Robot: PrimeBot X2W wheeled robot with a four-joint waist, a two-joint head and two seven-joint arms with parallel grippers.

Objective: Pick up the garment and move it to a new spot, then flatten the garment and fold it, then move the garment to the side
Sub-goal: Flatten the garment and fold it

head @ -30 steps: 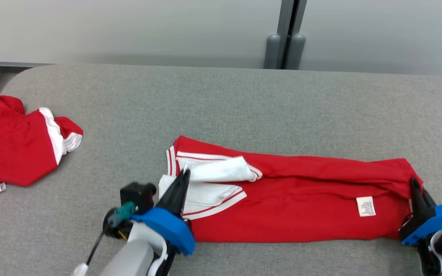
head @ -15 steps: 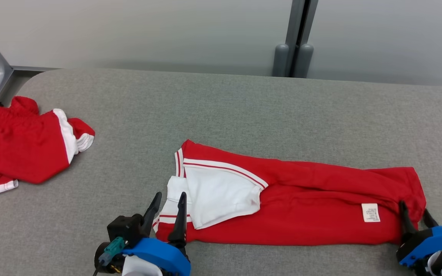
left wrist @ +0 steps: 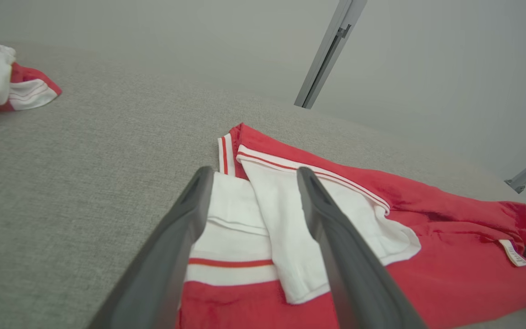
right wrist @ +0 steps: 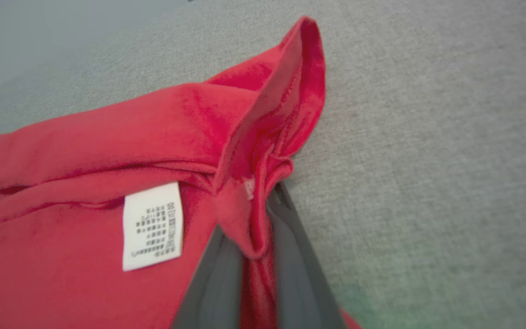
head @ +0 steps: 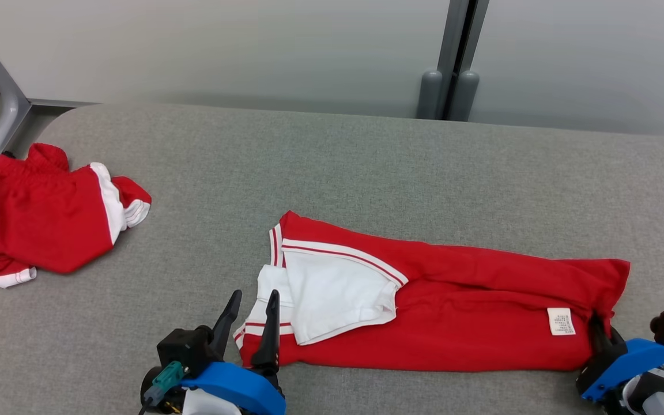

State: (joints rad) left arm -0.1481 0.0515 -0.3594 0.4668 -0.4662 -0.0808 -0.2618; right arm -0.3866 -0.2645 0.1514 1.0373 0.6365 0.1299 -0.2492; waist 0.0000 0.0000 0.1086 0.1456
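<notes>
My left claw (head: 255, 295) is open wide, right at the white end of the garment (head: 459, 323). The garment lies long, left to right, on the table (head: 332, 167). My right claw (head: 599, 333) pinches its red end.

The shirt (head: 453, 323) is lying along the counter's (head: 366, 161) near edge, between the left hand (head: 255, 295) and the right hand (head: 600, 331); another garment (head: 44, 219) is lying far left.
</notes>
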